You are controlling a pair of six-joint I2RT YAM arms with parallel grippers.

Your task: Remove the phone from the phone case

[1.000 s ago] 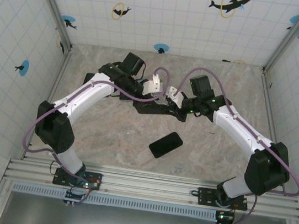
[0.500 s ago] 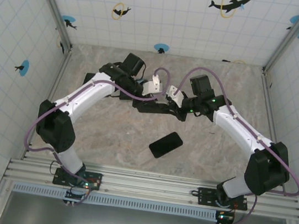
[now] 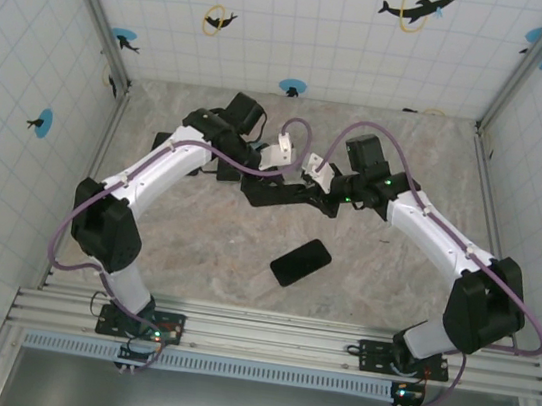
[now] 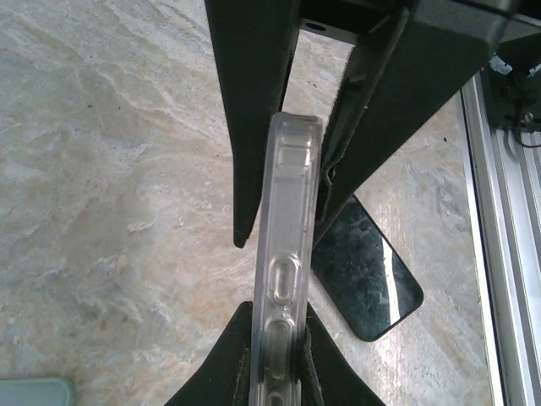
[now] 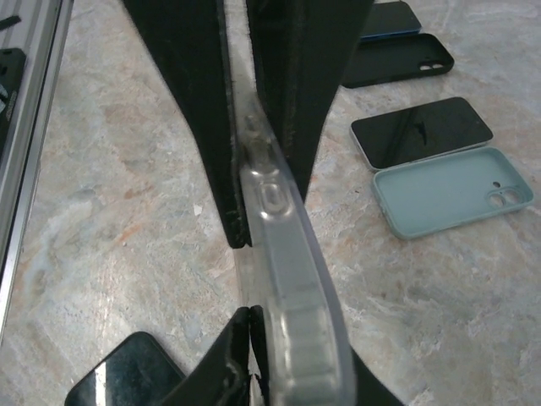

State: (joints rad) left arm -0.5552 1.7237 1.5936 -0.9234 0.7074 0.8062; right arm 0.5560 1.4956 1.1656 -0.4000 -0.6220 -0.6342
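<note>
Case [image 4: 286, 220] not empty — phone still in.
Left gripper [image 4: 279, 241] and right gripper [image 5: 266, 220] both pinch it, another phone lying below them.

Arms angled inward; left end effector [image 4: 281, 237] clamped, right end effector [image 5: 266, 217] seemingly clamped.

Clear case [image 5: 287, 279] edge-on, pinched by right end effector [image 5: 264, 211]; teal case [image 5: 456, 199], dark phone [image 5: 421, 131] at right.

Phone cases, three: one clear case [image 4: 287, 254], one pale green case [image 5: 452, 201], one black case [image 5: 397, 61]. Bare phones, two: one black phone [image 3: 300, 262], one light-edged phone [image 5: 421, 131]. One dark blue-edged item [image 5: 390, 17], kind undetermined. Robot arms, two: left arm [image 3: 153, 181], right arm [image 3: 438, 237].
</note>
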